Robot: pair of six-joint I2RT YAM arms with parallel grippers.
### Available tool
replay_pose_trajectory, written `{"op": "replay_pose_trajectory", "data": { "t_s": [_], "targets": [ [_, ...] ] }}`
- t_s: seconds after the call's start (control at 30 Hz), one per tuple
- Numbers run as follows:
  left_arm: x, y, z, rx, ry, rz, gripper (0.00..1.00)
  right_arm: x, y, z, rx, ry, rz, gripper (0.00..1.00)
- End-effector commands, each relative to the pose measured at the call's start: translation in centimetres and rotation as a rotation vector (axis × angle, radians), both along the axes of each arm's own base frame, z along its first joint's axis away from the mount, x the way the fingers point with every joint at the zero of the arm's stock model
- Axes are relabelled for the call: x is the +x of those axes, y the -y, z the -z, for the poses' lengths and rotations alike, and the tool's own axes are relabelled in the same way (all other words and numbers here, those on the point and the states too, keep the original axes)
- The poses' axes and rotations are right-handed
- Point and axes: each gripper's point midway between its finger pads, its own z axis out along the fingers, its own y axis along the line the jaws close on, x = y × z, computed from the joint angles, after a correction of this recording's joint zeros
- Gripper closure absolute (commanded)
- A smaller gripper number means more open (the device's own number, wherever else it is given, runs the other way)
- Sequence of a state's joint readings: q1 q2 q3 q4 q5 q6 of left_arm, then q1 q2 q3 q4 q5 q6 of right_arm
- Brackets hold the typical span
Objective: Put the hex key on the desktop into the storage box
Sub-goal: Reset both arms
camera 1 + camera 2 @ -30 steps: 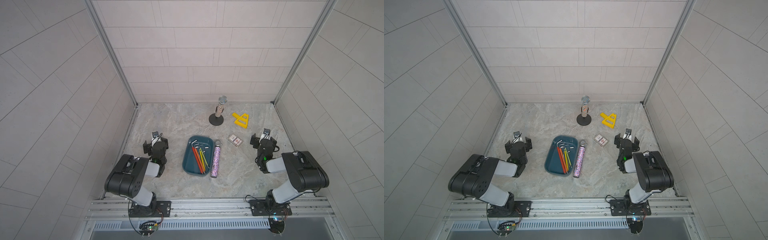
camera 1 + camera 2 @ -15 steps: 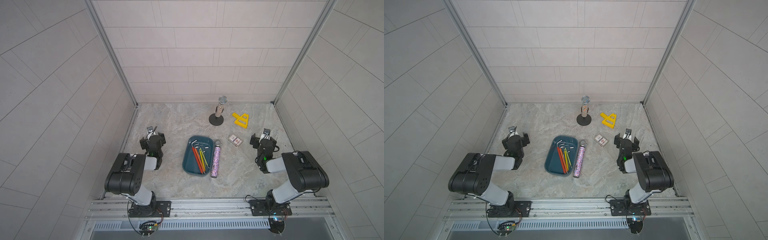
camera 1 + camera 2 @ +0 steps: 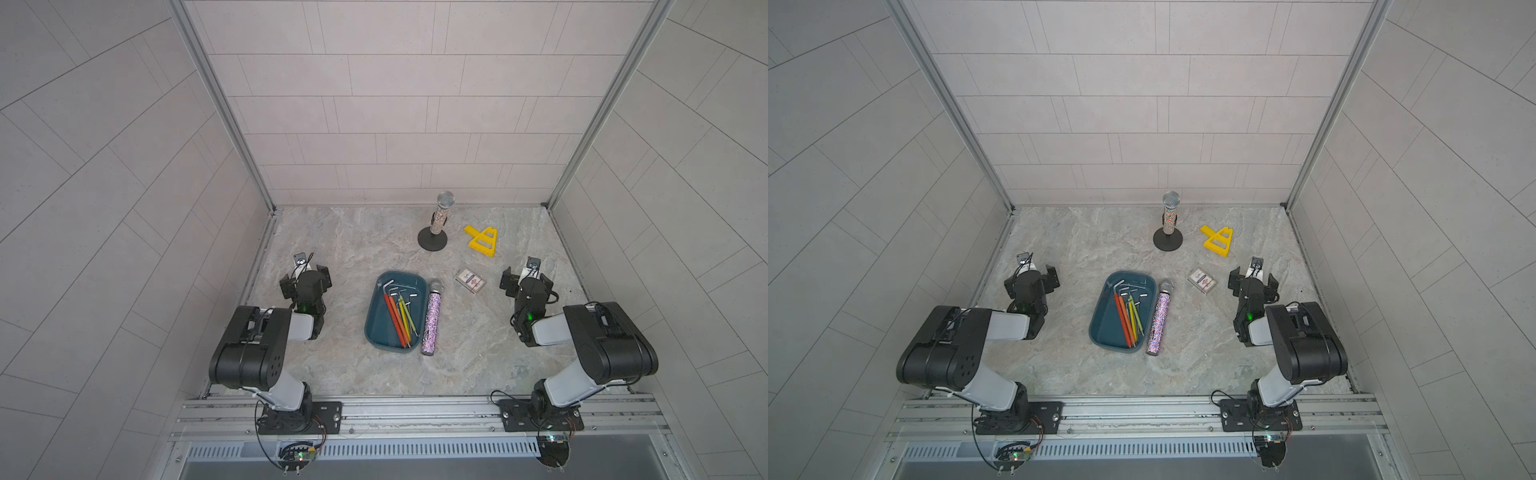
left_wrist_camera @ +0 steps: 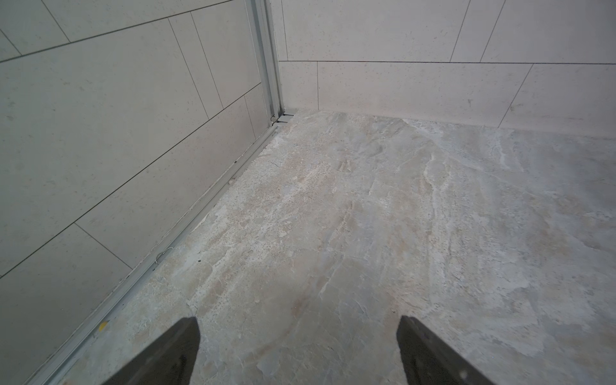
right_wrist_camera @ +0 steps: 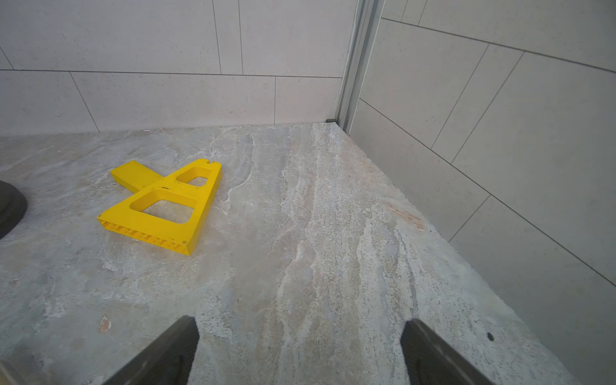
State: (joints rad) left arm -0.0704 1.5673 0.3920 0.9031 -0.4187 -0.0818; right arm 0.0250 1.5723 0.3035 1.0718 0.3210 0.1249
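Hex keys (image 3: 398, 309) lie in the storage box (image 3: 376, 328); both our grippers (image 4: 298, 350) (image 5: 300, 350) gape wide, empty. Risk: reaching again could knock the box against the microphone (image 3: 430, 318) beside it.

Both arms are folded low over the table, each with its base on the front rail. The left arm (image 3: 266, 332) bends at a big black elbow, and its grey forearm goes forward to the wrist. The left gripper (image 3: 305, 276) points to the back wall, near the left side wall. Its jaws are wide apart, and in the left wrist view nothing is between the two dark fingers (image 4: 166, 353). The right arm (image 3: 598, 345) has a mirrored pose. The right gripper (image 3: 527, 280) also points to the back, with the jaws spread wide and holding nothing; in the right wrist view a yellow object and part of a black round base are seen beyond the fingertips (image 5: 433, 353).
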Motion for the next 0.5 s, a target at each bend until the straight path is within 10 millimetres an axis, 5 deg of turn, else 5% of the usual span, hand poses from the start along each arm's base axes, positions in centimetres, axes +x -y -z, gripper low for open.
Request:
{"op": "replay_pose_trajectory", "data": {
  "t_s": [0.0, 0.47],
  "targets": [
    [-0.34, 0.06, 0.05, -0.007, 0.003, 0.000, 0.00, -0.14, 0.25, -0.09, 0.005, 0.002, 0.013, 0.00],
    [-0.47, 0.03, 0.02, -0.009, 0.008, -0.002, 0.00, -0.10, 0.25, -0.14, 0.006, 0.003, 0.013, 0.00]
  ]
}}
